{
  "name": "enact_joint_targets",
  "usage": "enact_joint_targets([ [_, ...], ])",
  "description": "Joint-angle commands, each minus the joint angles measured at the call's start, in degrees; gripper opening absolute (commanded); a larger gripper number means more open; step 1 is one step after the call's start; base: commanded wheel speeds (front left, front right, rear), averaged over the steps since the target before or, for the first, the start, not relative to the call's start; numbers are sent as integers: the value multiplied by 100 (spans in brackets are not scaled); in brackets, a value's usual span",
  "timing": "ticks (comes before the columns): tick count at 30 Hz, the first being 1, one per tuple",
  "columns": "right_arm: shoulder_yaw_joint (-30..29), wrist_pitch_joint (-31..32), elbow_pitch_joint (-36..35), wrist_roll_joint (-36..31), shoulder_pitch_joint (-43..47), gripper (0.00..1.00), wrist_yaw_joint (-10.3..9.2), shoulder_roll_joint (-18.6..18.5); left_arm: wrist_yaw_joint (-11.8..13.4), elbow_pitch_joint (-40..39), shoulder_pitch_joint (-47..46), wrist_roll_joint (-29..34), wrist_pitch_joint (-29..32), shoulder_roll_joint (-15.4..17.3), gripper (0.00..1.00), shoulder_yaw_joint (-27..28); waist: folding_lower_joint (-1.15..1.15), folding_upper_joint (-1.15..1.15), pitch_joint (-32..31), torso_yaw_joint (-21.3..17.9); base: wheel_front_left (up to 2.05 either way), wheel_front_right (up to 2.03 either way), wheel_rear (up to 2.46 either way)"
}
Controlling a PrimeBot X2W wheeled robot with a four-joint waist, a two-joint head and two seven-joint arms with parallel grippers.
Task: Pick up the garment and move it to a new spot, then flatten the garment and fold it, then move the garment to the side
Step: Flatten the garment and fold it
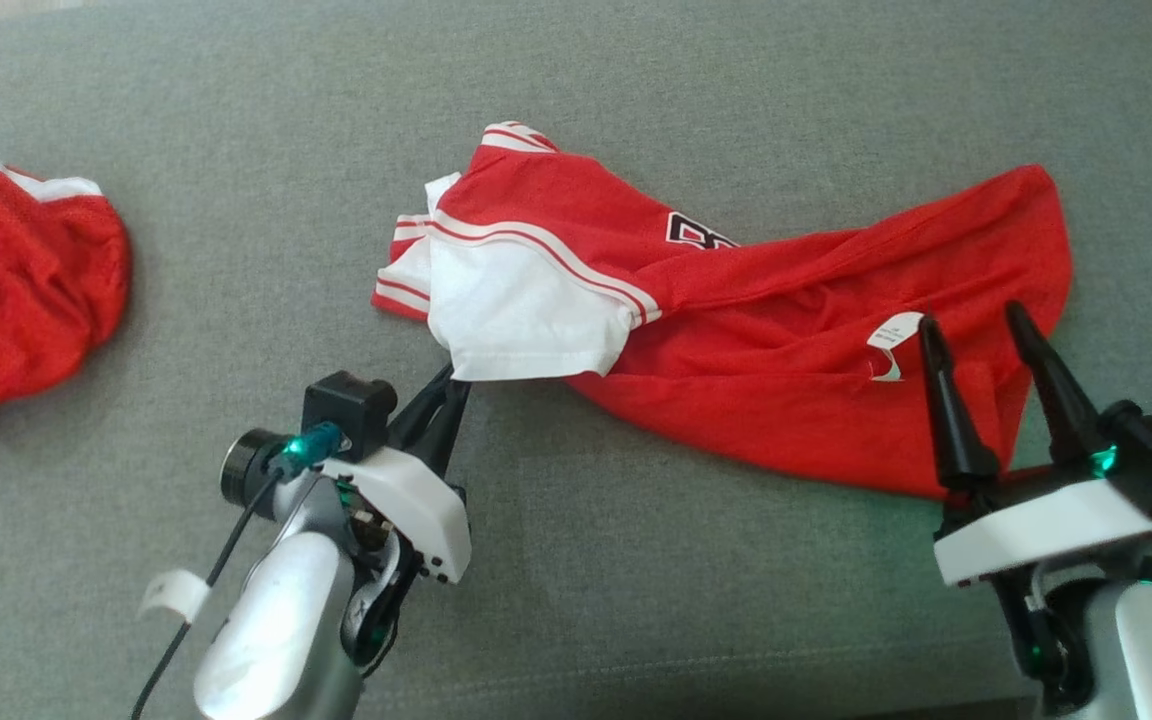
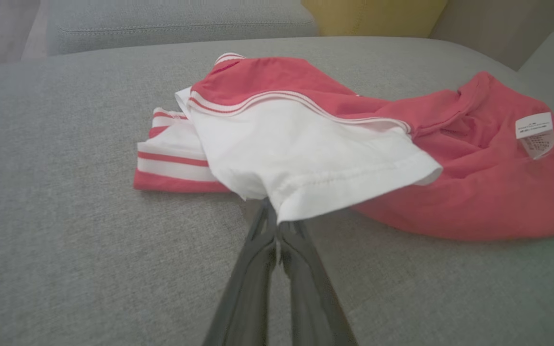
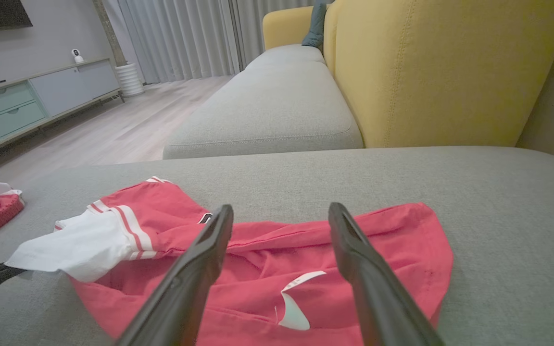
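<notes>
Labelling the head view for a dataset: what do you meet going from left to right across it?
Crumpled red garment → left gripper, shut on the white sleeve → black print → white label → right gripper.

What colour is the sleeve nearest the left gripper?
White sleeve, red-striped seam; clearest in left wrist view.

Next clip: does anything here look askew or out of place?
The red jersey is rumpled and twisted on the grey cushion, its white sleeve flopped across the body with the left pincer shut on its hem, and its care label showing. A second red garment lies bunched at the left.
</notes>
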Motion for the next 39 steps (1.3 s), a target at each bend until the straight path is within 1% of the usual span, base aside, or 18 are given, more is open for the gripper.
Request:
enact_joint_targets([
  [1,24,1,-136,39,-144,100,-5,-62,39,-177,-201,-35,-71,106,0,189,0,0,-19,-3,0,0,0],
  [3,-27,39,-97,39,-164,100,-5,-102,48,-195,-189,-46,-84,115,0,197,0,0,-22,-6,0,0,0],
  [6,-168,172,71,92,-314,100,-5,-270,75,-271,-167,-56,-92,140,0,197,0,0,0,4,0,0,0],
  [12,-371,469,663,306,-1058,100,-5,-767,103,-474,-232,-65,-116,190,0,193,0,0,200,81,0,0,0],
  [17,-462,806,1517,443,-1887,100,-5,-1143,89,-604,-337,-82,-127,212,0,156,0,0,390,173,0,0,0],
  [22,-459,1164,2456,486,-2591,100,-5,-1414,73,-713,-469,-95,-140,199,0,89,0,0,626,324,0,0,0],
  [27,-592,1405,3198,419,-3119,100,-5,-1534,61,-755,-599,-111,-220,202,0,56,0,0,848,435,0,0,0],
  [32,-649,1518,3751,326,-3522,100,-5,-1600,69,-745,-685,-116,-285,202,0,31,0,0,1010,480,0,0,0],
  [39,-595,1662,4265,310,-3795,100,-5,-1611,66,-708,-791,-133,-349,218,0,-8,0,0,1124,495,0,0,0],
])
